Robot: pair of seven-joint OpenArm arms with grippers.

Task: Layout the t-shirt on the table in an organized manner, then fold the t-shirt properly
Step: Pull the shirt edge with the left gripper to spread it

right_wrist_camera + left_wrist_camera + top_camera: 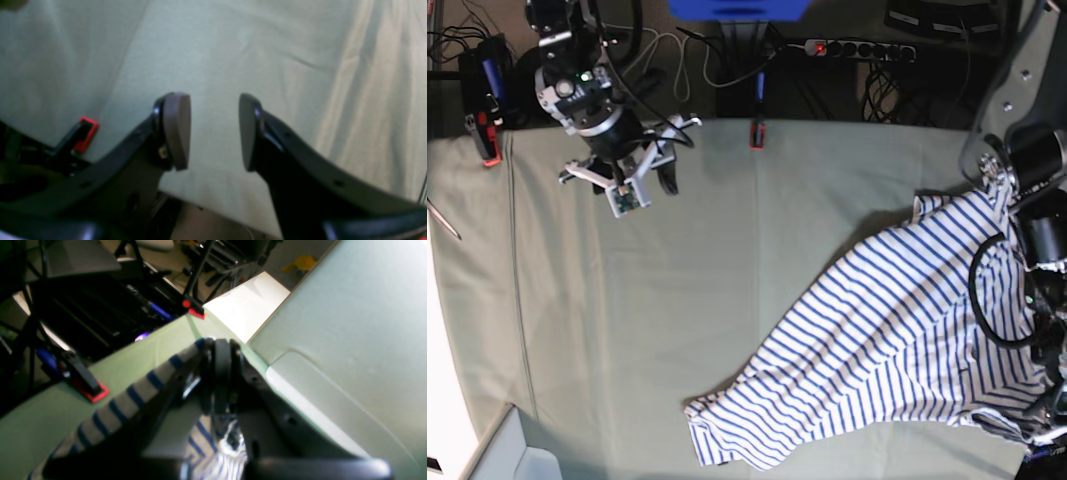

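Note:
The white t-shirt (877,350) with blue stripes lies rumpled and slanted on the right half of the table (627,330), one end reaching the front edge. In the left wrist view my left gripper (218,348) is shut on a fold of the t-shirt (133,396), which runs taut down to the lower left above the table (350,323). My left arm (1037,200) stands over the shirt's right end. Over bare cloth at the back left hangs my right gripper (659,172), open. Its pads (176,130) have nothing between them, only the table (233,50) below.
Red clamps (755,135) (487,140) grip the cloth at the back edge; another clamp (85,133) shows near my right gripper and two clamps (90,390) beside the held fabric. A white box (507,450) sits at the front left corner. Cables and stands lie behind the table.

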